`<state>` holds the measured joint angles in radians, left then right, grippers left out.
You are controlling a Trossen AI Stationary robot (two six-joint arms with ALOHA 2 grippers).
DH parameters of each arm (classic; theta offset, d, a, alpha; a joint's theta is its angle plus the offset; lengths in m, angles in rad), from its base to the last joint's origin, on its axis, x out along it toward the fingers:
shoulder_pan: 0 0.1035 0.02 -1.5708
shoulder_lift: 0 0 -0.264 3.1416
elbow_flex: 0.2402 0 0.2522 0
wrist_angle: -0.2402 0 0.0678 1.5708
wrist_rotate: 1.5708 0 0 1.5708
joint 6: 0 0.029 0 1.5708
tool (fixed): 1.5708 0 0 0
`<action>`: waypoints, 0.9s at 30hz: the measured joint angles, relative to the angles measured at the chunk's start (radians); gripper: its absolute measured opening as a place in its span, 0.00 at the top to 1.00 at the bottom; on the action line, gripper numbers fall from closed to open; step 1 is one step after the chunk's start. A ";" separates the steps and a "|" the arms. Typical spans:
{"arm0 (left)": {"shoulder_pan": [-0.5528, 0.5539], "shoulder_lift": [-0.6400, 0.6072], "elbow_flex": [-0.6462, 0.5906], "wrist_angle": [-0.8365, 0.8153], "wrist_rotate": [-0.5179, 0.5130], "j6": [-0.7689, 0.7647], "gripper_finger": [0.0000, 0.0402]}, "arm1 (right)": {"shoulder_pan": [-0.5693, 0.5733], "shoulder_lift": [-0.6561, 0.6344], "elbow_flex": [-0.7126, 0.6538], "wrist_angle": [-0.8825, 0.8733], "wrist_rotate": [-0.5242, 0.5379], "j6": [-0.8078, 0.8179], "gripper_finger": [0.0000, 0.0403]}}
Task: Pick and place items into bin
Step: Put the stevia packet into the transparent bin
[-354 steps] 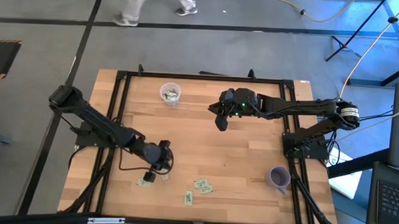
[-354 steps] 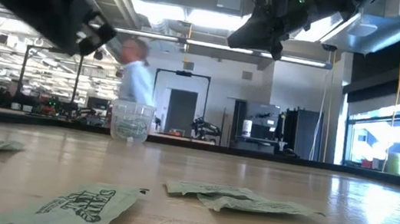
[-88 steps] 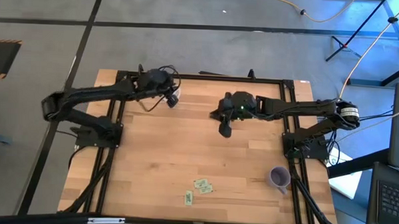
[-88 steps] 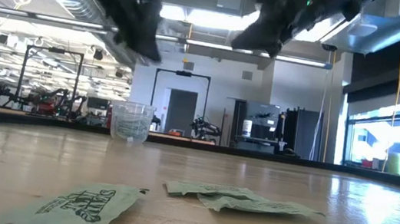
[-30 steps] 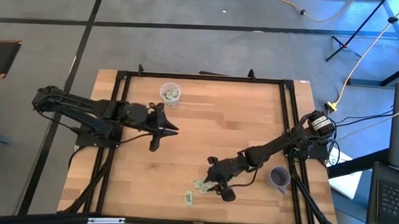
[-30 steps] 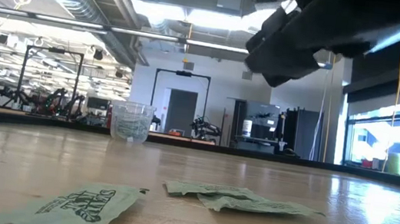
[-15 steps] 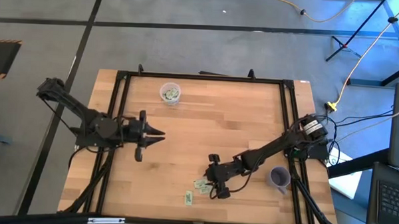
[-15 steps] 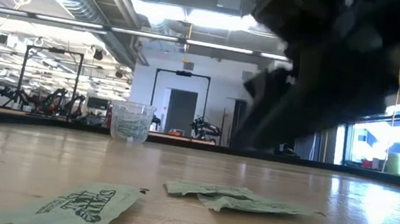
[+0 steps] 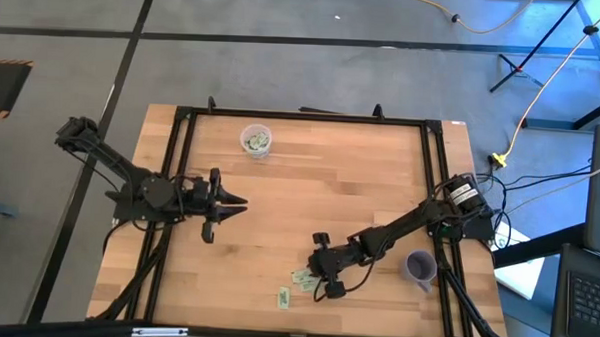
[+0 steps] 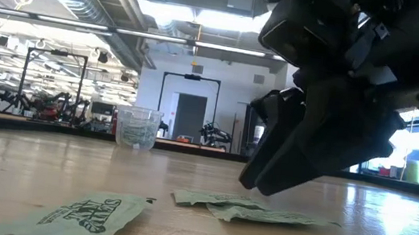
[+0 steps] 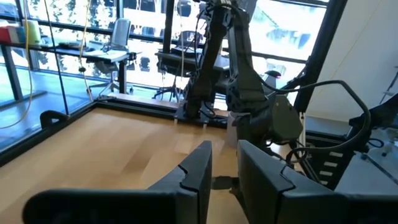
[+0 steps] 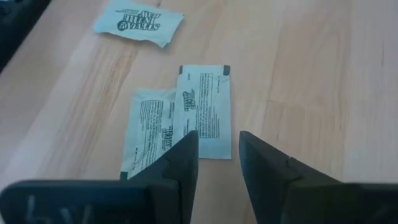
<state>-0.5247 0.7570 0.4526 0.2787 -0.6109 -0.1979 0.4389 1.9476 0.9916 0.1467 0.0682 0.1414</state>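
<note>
While the right pincer [image 12: 217, 155] hangs parted over two overlapping packets [image 12: 180, 118] near the worktop's [image 9: 380, 181] front, pickup is underway; next, clamp one and carry it to the far-left cup [image 9: 255, 140].

The nearest green packet [image 10: 71, 214] bore dark lettering that looked like "STEVIA IN THE RAW"; print on the other packets [image 12: 204, 109] was too small to read.

Grey concrete floor [image 9: 64, 40], yellow cable [image 9: 455, 19]; bright ceiling lights [image 10: 167, 10], large windows [image 10: 388, 149] beyond.
</note>
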 joint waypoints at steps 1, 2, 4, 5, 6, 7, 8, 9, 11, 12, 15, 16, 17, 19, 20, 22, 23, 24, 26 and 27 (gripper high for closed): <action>0.000 0.000 0.000 0.000 0.000 0.000 0.82 | 0.000 0.000 0.000 -0.001 0.000 -0.015 0.71; 0.000 0.000 0.000 0.000 0.000 0.000 0.82 | 0.000 0.000 0.000 -0.001 0.000 -0.020 0.72; 0.000 0.000 0.000 0.000 0.000 0.001 0.82 | 0.000 0.000 0.000 0.000 0.000 -0.028 0.72; 0.000 0.000 0.000 0.000 0.000 0.001 0.82 | 0.000 0.000 0.000 0.000 0.000 -0.039 0.72; 0.000 0.000 0.000 0.000 0.000 0.001 0.82 | 0.000 0.000 0.000 0.000 0.000 -0.042 0.72; 0.000 0.000 0.000 0.000 0.000 0.002 0.82 | -0.001 0.000 0.000 0.000 0.000 -0.043 0.73; 0.000 0.000 0.000 0.000 0.000 0.002 0.82 | -0.001 0.000 0.000 0.000 0.000 -0.043 0.73; 0.000 0.001 0.000 0.000 0.000 0.002 0.82 | -0.002 0.001 0.000 0.001 0.000 -0.044 0.73; 0.000 0.001 0.000 -0.001 0.000 0.002 0.82 | -0.002 0.011 0.000 0.014 0.000 -0.045 0.73; 0.000 0.001 0.000 -0.001 0.000 0.002 0.82 | -0.002 0.017 0.000 0.014 0.000 -0.045 0.73; 0.000 0.001 0.000 -0.003 0.000 0.001 0.82 | -0.002 0.041 0.010 0.018 0.003 -0.041 0.73; 0.000 0.001 0.000 -0.003 0.000 0.001 0.82 | -0.002 0.049 0.013 0.018 0.005 -0.036 0.73; 0.000 0.001 0.000 -0.004 0.000 0.001 0.82 | -0.002 0.056 0.016 0.016 0.007 -0.020 0.73; 0.000 0.001 0.000 -0.006 0.000 0.000 0.82 | -0.002 0.060 0.016 0.009 0.009 0.006 0.73; 0.000 0.001 0.000 -0.005 0.000 0.000 0.82 | -0.002 0.061 0.017 0.000 0.009 0.011 0.74; 0.000 0.001 0.000 -0.006 -0.001 0.000 0.82 | -0.002 0.062 0.016 -0.005 0.009 0.011 0.76; 0.000 0.001 0.000 -0.005 -0.001 0.000 0.82 | -0.002 0.063 0.016 -0.006 0.009 0.011 0.78; 0.001 0.001 0.000 -0.005 -0.002 0.000 0.82 | -0.002 0.063 0.016 -0.007 0.009 0.011 0.79; 0.001 0.001 0.000 -0.006 -0.003 0.000 0.82 | -0.002 0.063 0.016 -0.011 0.009 0.013 0.84; 0.001 0.001 0.000 -0.005 -0.003 0.000 0.82 | -0.003 0.063 0.016 -0.012 0.010 0.013 0.86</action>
<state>-0.5236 0.7578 0.4526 0.2733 -0.6140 -0.1978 0.4362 2.0108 1.0078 0.1351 0.0783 0.1540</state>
